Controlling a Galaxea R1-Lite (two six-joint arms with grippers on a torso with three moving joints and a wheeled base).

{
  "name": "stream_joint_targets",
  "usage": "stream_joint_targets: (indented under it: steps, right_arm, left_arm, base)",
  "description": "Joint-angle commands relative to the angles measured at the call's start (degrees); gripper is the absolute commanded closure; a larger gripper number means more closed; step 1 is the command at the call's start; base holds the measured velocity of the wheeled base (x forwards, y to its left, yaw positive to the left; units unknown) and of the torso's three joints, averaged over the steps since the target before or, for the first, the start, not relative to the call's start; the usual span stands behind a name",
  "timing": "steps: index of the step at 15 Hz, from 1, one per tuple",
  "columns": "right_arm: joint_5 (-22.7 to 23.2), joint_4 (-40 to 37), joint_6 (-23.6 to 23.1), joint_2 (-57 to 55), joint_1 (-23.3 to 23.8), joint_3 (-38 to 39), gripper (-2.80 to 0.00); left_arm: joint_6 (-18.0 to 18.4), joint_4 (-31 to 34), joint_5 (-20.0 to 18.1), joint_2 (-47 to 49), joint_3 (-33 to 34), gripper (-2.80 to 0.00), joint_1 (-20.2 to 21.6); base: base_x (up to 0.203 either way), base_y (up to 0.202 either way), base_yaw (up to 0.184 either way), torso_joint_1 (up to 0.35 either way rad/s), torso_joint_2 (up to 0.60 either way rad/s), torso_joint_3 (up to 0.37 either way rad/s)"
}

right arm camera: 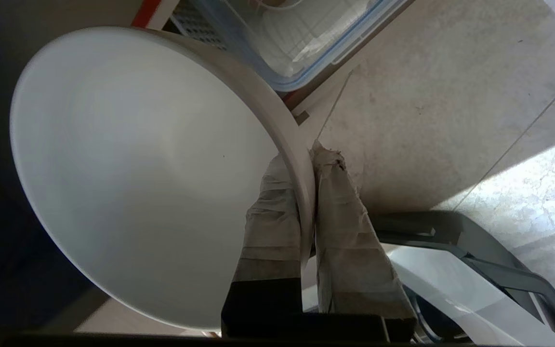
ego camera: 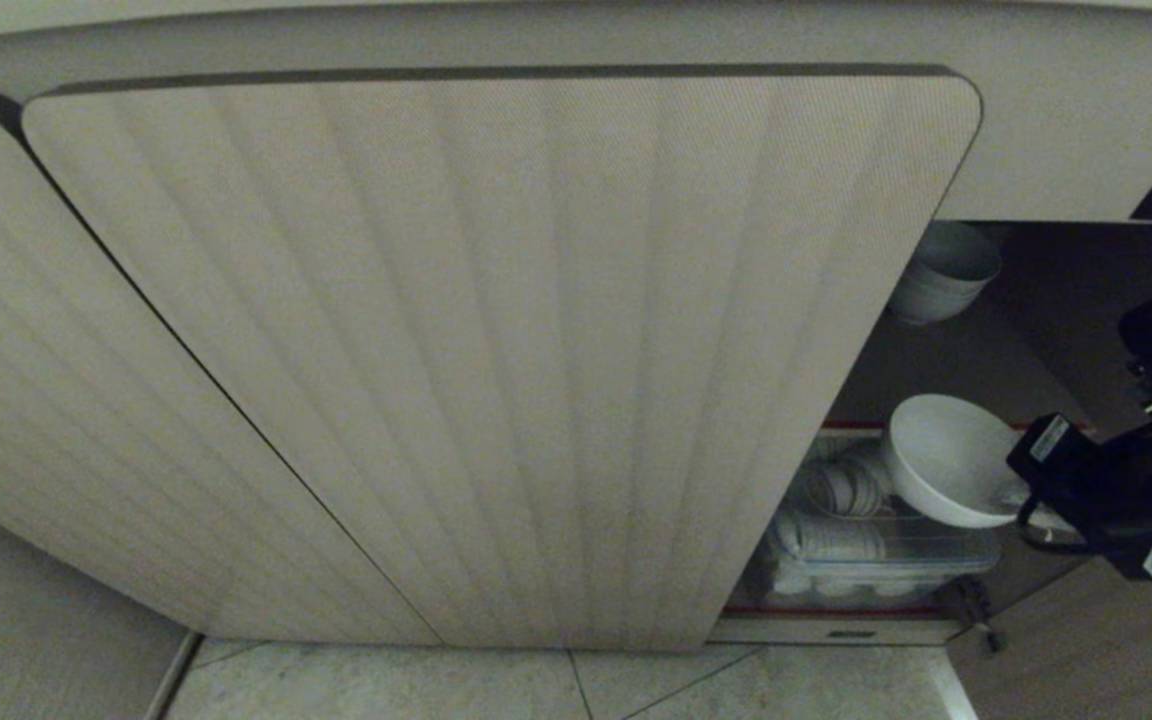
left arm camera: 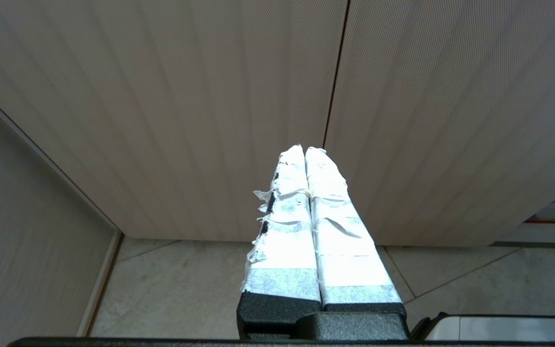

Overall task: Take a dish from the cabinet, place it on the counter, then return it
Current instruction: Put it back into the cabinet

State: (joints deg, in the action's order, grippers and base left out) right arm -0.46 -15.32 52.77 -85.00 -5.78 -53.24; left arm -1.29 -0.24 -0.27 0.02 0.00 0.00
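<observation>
I see my right gripper (right arm camera: 306, 193) pinching only the rim of the white dish (right arm camera: 138, 168), 1 taped finger inside and 1 outside. The dish hangs tilted in the cabinet (ego camera: 496, 350) opening, beside the door edge and above a clear container (ego camera: 876, 560) of stacked crockery. I judge that such a thin edge hold could slip, or the dish could knock the door. My left gripper (left arm camera: 305, 154) idles, fingers together, facing the closed doors.

Head view looks down at the cabinet (ego camera: 496, 350) doors; both wrist views sit close, only the left one sharing its ribbed front.
</observation>
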Motion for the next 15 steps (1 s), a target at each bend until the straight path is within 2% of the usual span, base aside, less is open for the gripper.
stream_joint_targets:
  steps: [1,6,8,15]
  right_arm:
    - [0.02,-0.06,0.31,-2.10,0.67,-1.30,0.00]
    - [0.53,-0.71,0.17,-5.96,3.32,-6.12,0.00]
    - [2.56,-1.13,-0.15,-7.01,4.40,-8.23,0.00]
    - [6.26,-2.17,-4.48,-10.48,7.18,-12.95,0.00]
  left_arm:
    - [-0.03,-0.02,0.00,-0.02,0.00,0.00,0.00]
    - [-0.03,-0.02,0.00,-0.02,0.00,0.00,0.00]
    - [-0.03,-0.02,0.00,-0.02,0.00,0.00,0.00]
    - [-0.03,-0.02,0.00,-0.02,0.00,0.00,0.00]
  base:
    - [0.000,0.000,0.000,0.000,0.00,0.000]
    - [0.000,0.000,0.000,0.000,0.00,0.000]
    - [0.000,0.000,0.000,0.000,0.00,0.000]
    - [0.000,0.000,0.000,0.000,0.00,0.000]
